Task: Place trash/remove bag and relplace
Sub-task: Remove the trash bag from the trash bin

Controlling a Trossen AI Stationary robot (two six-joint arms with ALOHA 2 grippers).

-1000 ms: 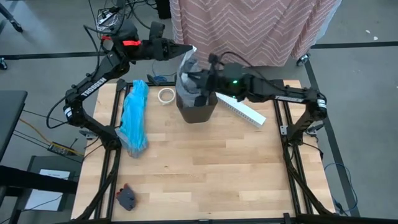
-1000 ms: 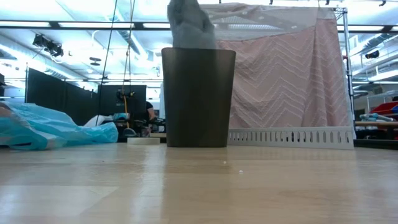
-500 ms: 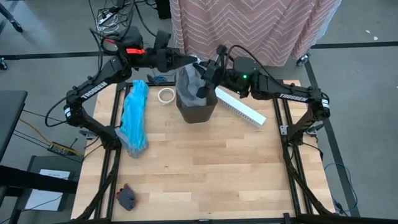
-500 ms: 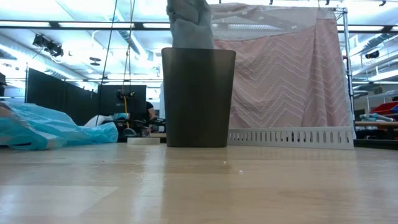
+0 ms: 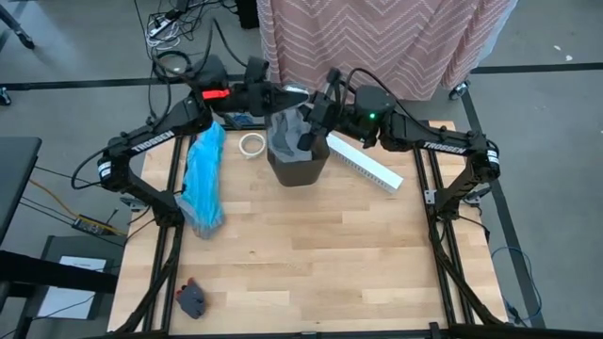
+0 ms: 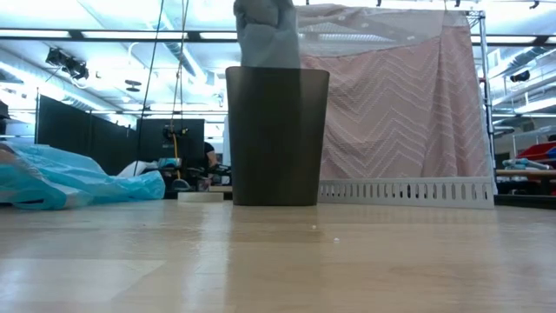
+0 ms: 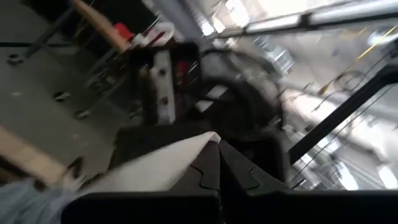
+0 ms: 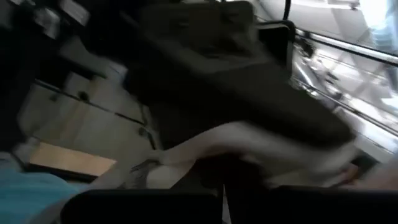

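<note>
At the upper middle of the table, the left tool and right tool both pinch the light grey bag above the dark bin, the turquoise-blue bag lying at left.

counter: light wood slats | on it: dark bin | turquoise bag | white tape ring | long white box | small grey-red object near front-left corner
</note>
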